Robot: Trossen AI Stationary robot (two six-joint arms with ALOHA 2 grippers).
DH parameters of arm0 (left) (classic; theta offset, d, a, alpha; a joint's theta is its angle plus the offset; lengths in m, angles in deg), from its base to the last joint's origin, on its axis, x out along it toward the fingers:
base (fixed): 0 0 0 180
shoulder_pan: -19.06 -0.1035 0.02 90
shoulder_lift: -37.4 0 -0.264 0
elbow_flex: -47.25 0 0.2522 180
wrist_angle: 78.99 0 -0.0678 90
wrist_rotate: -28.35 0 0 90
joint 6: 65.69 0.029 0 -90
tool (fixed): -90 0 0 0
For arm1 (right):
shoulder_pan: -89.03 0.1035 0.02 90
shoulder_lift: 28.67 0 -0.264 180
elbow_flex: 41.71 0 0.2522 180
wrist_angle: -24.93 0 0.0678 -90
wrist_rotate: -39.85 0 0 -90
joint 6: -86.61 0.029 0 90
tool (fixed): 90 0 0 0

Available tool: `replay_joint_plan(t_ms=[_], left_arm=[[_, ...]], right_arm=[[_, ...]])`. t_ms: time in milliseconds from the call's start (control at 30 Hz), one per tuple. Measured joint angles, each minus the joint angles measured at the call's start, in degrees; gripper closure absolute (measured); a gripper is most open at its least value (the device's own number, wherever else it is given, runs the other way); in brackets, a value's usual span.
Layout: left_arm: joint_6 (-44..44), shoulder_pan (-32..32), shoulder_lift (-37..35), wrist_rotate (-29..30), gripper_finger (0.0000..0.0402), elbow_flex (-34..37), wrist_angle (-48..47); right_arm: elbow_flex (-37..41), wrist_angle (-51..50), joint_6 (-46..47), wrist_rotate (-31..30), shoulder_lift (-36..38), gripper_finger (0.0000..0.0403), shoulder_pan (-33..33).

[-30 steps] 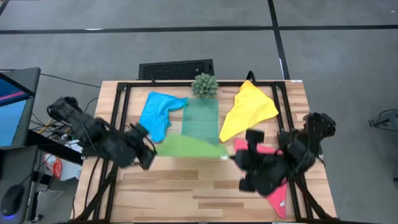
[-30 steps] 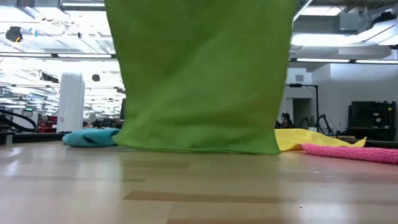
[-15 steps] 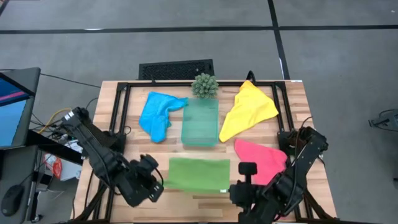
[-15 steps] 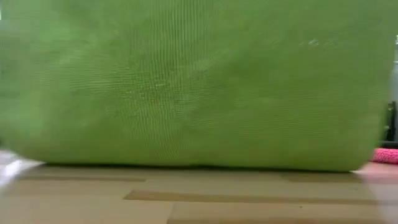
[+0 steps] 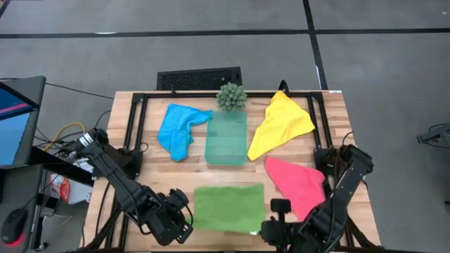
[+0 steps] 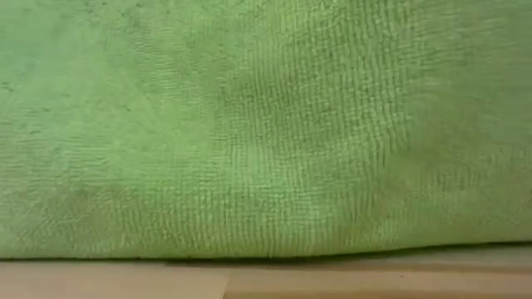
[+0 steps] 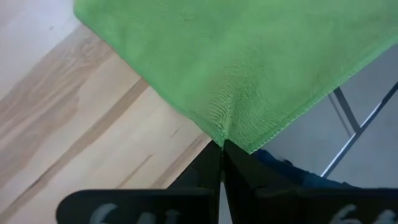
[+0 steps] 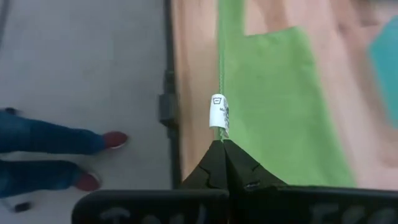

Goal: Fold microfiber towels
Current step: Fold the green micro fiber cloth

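Note:
The lime green towel (image 5: 228,208) is spread out near the table's near edge and fills the low view (image 6: 266,124). My left gripper (image 5: 184,218) is shut on its near left corner. My right gripper (image 5: 271,226) is shut on its near right corner. The blue towel (image 5: 176,129) lies crumpled at the far left and the yellow towel (image 5: 281,125) at the far right. The pink towel (image 5: 299,184) lies at the right, beside my right arm. My left gripper pinches the green towel's near left corner (image 7: 231,127) between its two shut fingers, pointing mostly down from the table's near left. The cloth spreads away from the fingers over the table. My right gripper pinches the near right corner, just below the white label (image 8: 217,112), pointing mostly down from the right. The near edge (image 8: 219,56) runs taut toward the other gripper, and the cloth slopes down to the table (image 8: 273,99).
A teal tray (image 5: 226,138) and a small spiky plant (image 5: 231,96) stand at the far middle. A person's legs in jeans and red shoes (image 8: 56,146) stand on the floor just off the table's near edge. Bare wood (image 5: 169,179) lies between the towels.
Both grippers have gone toward the table's near edge, holding the green towel by its two corners. The towel, which hung near the tray, has been carried nearer and now lies spread out as a rectangle close to the near edge.

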Motion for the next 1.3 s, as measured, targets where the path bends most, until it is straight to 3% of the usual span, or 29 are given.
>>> replay_joint_plan(t_ms=[267,400,700,967,1300], left_arm=[[-0.58,1.01,0.50,-2.12,0.0402,0.02,3.67],[-2.89,1.89,0.44,0.57,0.0401,0.02,4.97],[-1.30,1.98,3.86,-1.18,0.0402,0.13,5.47],[-1.31,2.45,4.02,-0.57,0.0402,0.13,5.70],[-0.72,1.69,5.05,-1.95,0.0402,3.76,7.33]], right_arm=[[3.37,4.58,4.62,4.05,-0.04,0.0402,1.43],[4.26,4.08,7.90,4.93,-0.04,0.0401,3.36],[4.29,2.67,9.02,3.93,-0.04,0.0401,4.01],[13.48,14.14,12.14,6.14,0.15,0.0402,3.63],[20.70,14.51,12.52,6.39,2.55,0.0403,2.38]])
